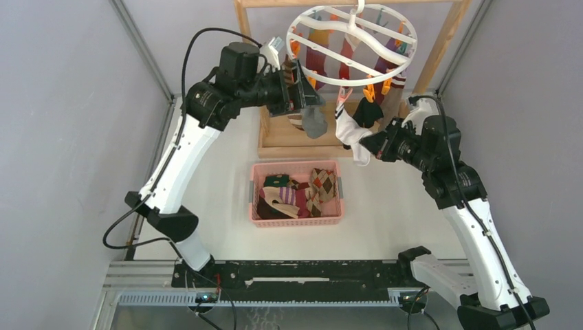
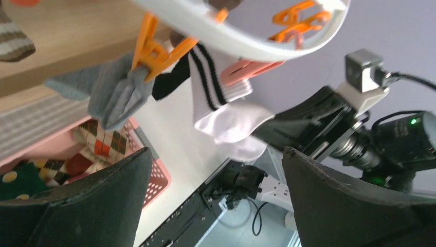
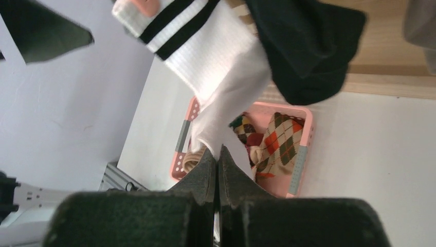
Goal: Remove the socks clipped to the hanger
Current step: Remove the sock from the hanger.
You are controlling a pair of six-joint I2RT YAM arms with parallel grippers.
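**White sock pinched by the heel, cuff not yet out of its clip**

Main hazard: a pull on the white ribbed sock with two black cuff stripes [image 3: 216, 72] while gripped at the cuff by the salmon plastic clip [image 2: 252, 69]. Could drag the round white plastic ring hanger [image 2: 236, 43] sideways on its hook, or swing it against the light wooden frame rack [image 1: 282, 141] standing at twelve o'clock of the table. Thin hold, too: only a bit of the heel taken, so likely to slide out under a hard tug. Close company as well: the black soft sock [image 3: 303, 46] hanging just beside, at two o'clock of the white one in the right wrist view, and easily snagged. Crowded besides, with both arms near the same stretch of rim, from six to eight o'clock of the ring in the top view.

Right gripper [image 3: 218, 162]: clenched, fingers pressed together on the white heel fabric, no gap to be seen. Left gripper [image 1: 299, 88]: released, spread wide, holding nothing; raised at eight o'clock of the ring, near the grey knitted sock [image 2: 113, 95] pinned by an orange plastic clip [image 2: 154, 51], not touching it as far as can be told.

Other socks hung around the ring's rim. Several more, argyle and striped, lying in the pink slotted plastic basket [image 1: 295, 163] at six o'clock of the hanger.
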